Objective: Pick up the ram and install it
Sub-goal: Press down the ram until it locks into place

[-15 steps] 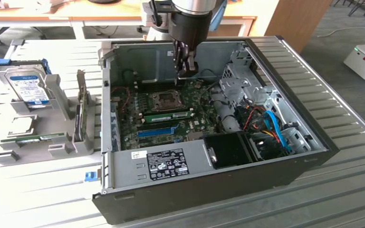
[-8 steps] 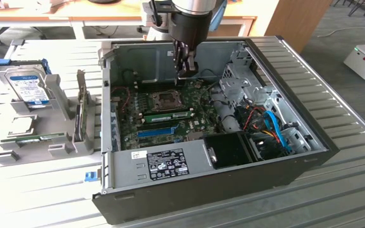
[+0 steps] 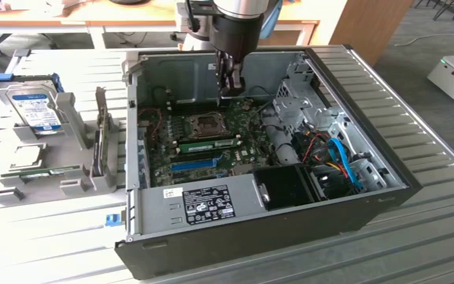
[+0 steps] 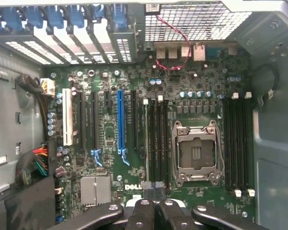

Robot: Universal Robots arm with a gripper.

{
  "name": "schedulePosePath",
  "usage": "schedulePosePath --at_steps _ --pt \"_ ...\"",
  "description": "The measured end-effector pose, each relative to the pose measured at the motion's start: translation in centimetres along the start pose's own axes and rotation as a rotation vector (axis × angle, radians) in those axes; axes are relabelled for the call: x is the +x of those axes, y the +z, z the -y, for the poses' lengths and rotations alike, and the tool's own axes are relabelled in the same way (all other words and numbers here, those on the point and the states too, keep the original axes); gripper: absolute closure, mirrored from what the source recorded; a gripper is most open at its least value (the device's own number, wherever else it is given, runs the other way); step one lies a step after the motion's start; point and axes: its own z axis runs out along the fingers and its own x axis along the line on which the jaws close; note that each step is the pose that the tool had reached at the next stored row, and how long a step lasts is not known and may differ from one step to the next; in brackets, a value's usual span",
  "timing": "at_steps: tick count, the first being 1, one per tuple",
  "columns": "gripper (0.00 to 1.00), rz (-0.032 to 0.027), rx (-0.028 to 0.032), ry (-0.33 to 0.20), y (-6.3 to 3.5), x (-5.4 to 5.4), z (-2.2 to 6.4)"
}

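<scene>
Tool (image 3: pixel 232 89) hanging inside the open computer case (image 3: pixel 385 177), above the motherboard (image 4: pixel 134 158), fingers pressed together on nothing. Ram (image 3: pixel 206 144) seated in a slot beside the processor socket (image 4: pixel 196 153), below the tool in the exterior view.

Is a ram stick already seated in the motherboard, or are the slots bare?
One is in: a green ram stick lies seated in a slot beside the CPU socket, inside the open case. The tool hangs above the board.

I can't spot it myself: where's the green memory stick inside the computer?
In the exterior view, the ram sits in a motherboard slot between the processor socket and the blue slot.
</scene>
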Motion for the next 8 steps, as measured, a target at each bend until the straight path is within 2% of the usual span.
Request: schedulePosePath --at_steps 8 --pt "0.89 0.0027 0.0 0.091 0.06 0.01 -0.09"
